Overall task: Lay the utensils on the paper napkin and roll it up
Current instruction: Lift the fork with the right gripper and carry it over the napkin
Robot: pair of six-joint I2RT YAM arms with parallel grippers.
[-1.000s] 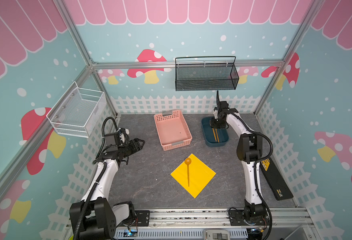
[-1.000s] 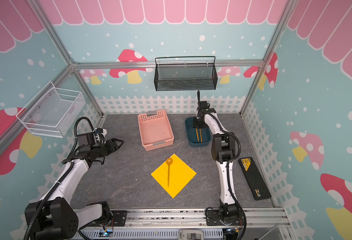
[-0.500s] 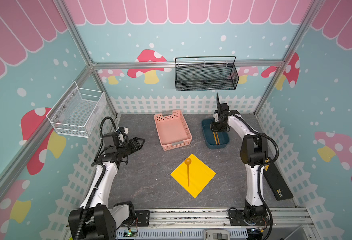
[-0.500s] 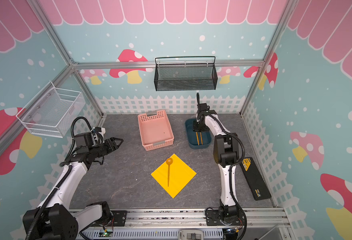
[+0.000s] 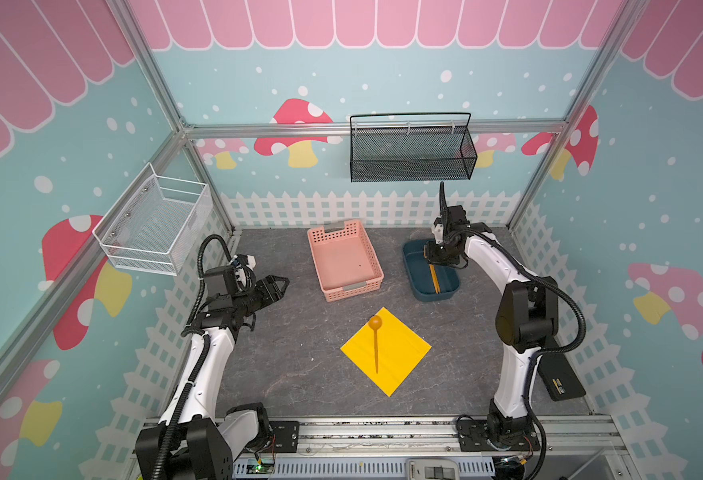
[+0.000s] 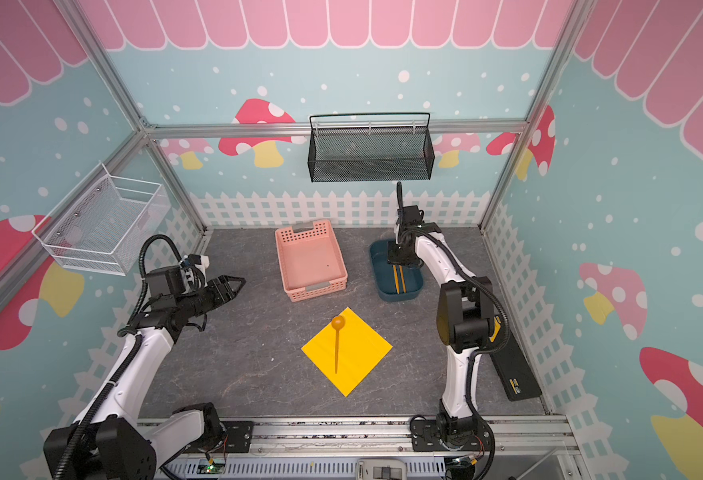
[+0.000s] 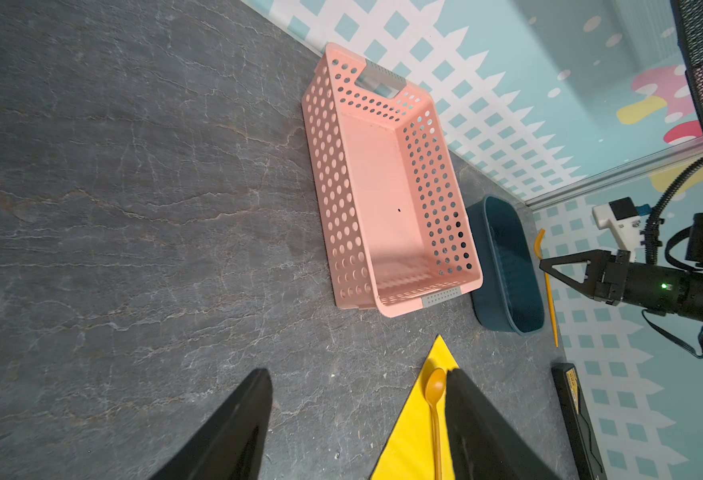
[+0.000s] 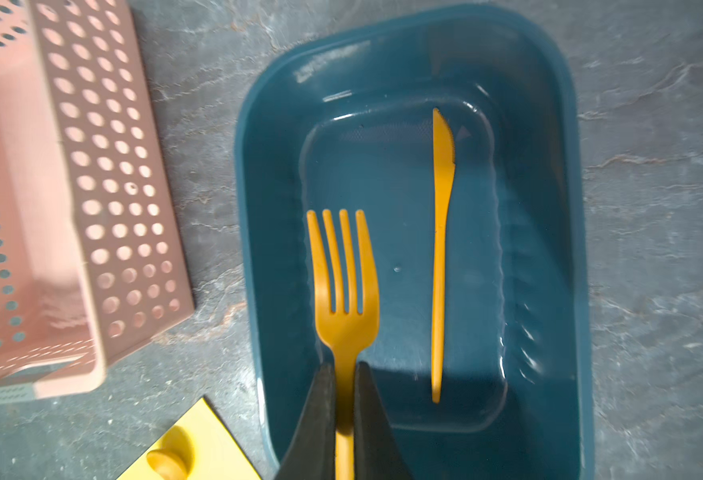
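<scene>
The yellow paper napkin (image 5: 399,353) (image 6: 360,353) lies as a diamond on the grey floor with the orange spoon (image 5: 376,340) (image 6: 336,338) (image 7: 435,395) on it. My right gripper (image 8: 345,365) (image 5: 437,259) is shut on the fork (image 8: 343,286) at its handle, over the dark blue tray (image 8: 250,208) (image 5: 433,297). In the left wrist view the fork (image 7: 549,299) hangs from it above the tray. The knife (image 8: 441,249) lies in the tray. My left gripper (image 7: 356,374) (image 5: 281,282) hovers open and empty at the left.
A pink perforated basket (image 5: 352,286) (image 7: 333,166) stands empty left of the blue tray. A black flat device (image 5: 557,378) lies by the right fence. A black mesh basket (image 5: 412,153) hangs on the back wall and a white wire one (image 5: 154,224) on the left wall.
The right arm's elbow has swung toward the front right while its gripper stays over the blue tray, shut on the fork. The left arm has hardly moved.
</scene>
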